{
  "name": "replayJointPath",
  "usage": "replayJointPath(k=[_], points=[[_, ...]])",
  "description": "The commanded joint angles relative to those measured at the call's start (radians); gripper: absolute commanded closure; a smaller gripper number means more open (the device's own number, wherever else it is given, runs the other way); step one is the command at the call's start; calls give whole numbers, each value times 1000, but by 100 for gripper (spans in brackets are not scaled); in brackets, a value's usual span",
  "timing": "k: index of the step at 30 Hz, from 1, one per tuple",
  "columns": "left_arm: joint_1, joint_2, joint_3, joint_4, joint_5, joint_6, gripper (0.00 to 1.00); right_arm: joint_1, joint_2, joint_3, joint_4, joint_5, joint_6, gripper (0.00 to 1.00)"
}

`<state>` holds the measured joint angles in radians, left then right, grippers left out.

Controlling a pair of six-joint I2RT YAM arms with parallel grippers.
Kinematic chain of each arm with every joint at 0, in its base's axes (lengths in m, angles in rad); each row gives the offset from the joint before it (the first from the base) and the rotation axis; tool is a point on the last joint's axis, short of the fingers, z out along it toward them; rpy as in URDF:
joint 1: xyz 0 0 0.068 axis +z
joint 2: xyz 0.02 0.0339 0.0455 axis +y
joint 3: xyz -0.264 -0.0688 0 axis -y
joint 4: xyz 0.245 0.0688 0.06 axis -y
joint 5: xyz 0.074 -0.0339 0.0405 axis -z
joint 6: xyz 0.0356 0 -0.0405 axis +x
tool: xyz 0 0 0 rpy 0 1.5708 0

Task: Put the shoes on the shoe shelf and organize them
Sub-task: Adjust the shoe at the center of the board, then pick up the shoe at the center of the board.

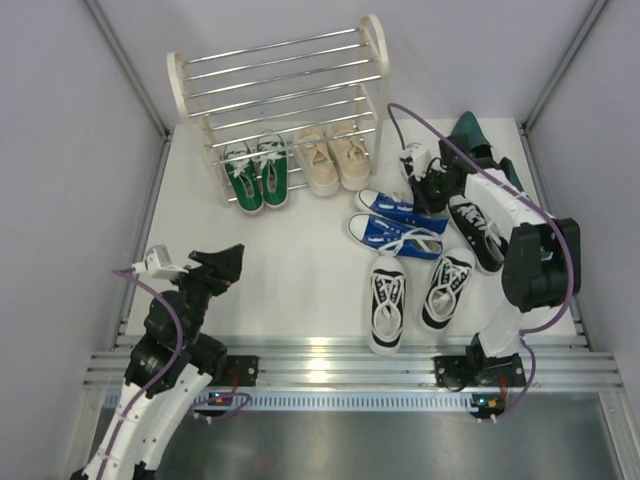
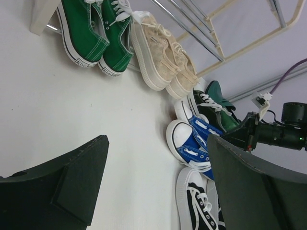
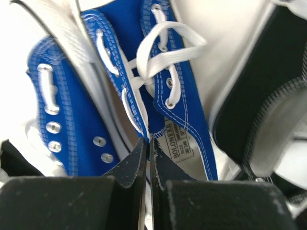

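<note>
Your right gripper [image 3: 147, 141], just right of and in front of the shelf [image 1: 376, 45], is pinched tight on a blue shoe [image 3: 189, 115]. Your left gripper [image 2: 156, 143] gapes wide, empty, well before the shelf.

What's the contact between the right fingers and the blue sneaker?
Touching. Right wrist view: the closed fingers pinch the blue sneaker at its eyelet flap edge.

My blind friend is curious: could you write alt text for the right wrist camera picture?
The right gripper, its black fingers shut, meets the opening edge of a blue sneaker with white laces, seen very close. A black-and-white sneaker lies at the right.
</note>
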<state>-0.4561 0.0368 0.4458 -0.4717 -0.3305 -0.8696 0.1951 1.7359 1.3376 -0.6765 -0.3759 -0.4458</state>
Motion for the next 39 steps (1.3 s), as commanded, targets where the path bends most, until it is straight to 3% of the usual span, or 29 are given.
replayJointPath(k=[1,11,14,23,33,39], points=[[2,-3,-21,54,5,-3,11,-74,-111,-26,-58,34,-41,100],[2,57,-9,85,39,-5,11,-74,-84,-61,-40,15,-1,100],[2,54,-16,85,38,-22,11,-74,-81,-41,-63,-7,-11,79],[2,93,-12,87,56,-39,11,-74,-164,14,-93,-63,-45,48],[2,182,16,87,102,-32,11,-74,-291,-31,-84,-259,-177,39],[2,255,36,87,117,-40,11,-74,-332,-66,-161,-405,-306,34]])
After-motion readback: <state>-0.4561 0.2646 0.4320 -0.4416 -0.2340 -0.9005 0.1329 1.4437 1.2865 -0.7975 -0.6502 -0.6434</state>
